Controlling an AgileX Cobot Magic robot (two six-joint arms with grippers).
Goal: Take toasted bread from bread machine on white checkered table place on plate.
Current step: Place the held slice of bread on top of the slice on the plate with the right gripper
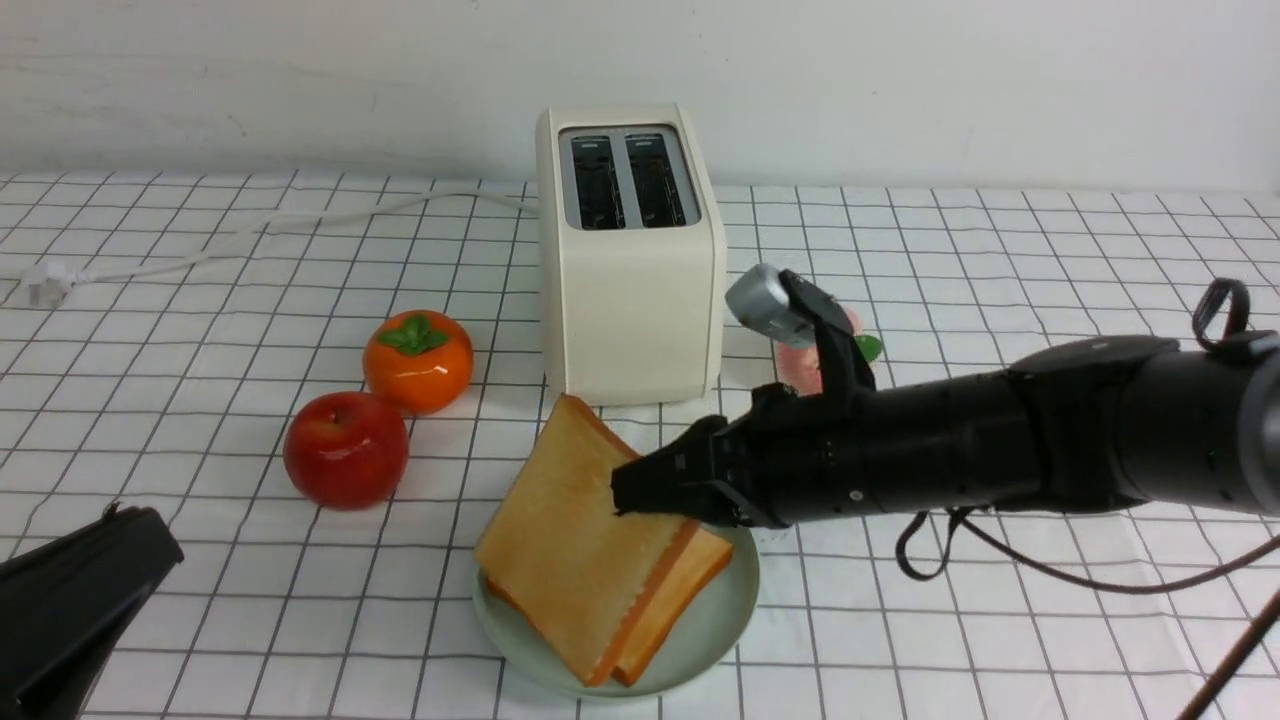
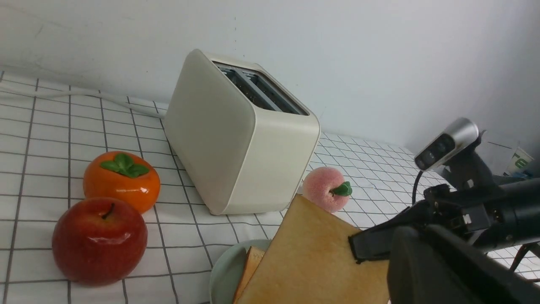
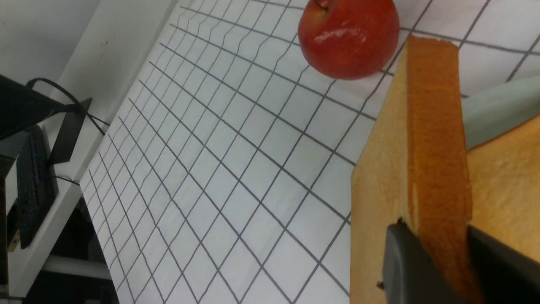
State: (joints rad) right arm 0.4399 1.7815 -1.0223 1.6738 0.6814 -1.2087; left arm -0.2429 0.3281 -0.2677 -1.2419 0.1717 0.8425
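Observation:
The cream-white bread machine [image 1: 630, 250] stands at the back middle of the white checkered table [image 1: 200, 330], both slots empty. The mint-green plate [image 1: 715, 630] lies in front of it. One slice of toast [image 1: 695, 580] lies flat on the plate. My right gripper [image 1: 640, 492] is shut on the right edge of the second slice [image 1: 565, 530], which tilts over the first with its far corner raised. In the right wrist view its fingers [image 3: 405, 261] clamp the crust [image 3: 434, 169]. My left gripper [image 1: 80, 590] sits low at the front left; its jaws are shut.
A red apple [image 1: 345, 450] and an orange persimmon [image 1: 418, 360] sit left of the toaster. A pink peach [image 2: 327, 194] sits right of it, behind my right arm. The white cord [image 1: 250, 235] runs left to a plug [image 1: 45, 285].

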